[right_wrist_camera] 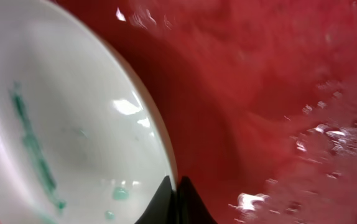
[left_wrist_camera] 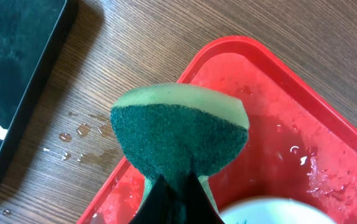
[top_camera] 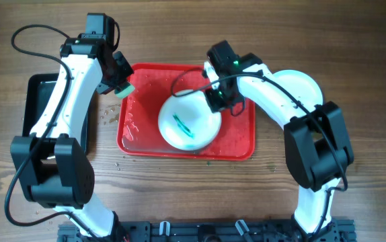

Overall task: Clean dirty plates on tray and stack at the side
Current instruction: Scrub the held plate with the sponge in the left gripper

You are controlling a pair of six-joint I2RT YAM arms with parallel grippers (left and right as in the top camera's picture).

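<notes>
A white plate with a green streak at its centre is over the red tray. My right gripper is shut on the plate's far right rim. The right wrist view shows its fingertips pinching the rim of the plate, which is tilted above the wet tray. My left gripper is shut on a green sponge above the tray's far left corner. The left wrist view shows the sponge held in the fingers over the tray's corner, with the plate's rim at the bottom.
A black tray lies on the wooden table left of the red tray, partly under my left arm. Another white plate rests on the table to the right, partly hidden by my right arm. Water drops lie on the wood between the trays.
</notes>
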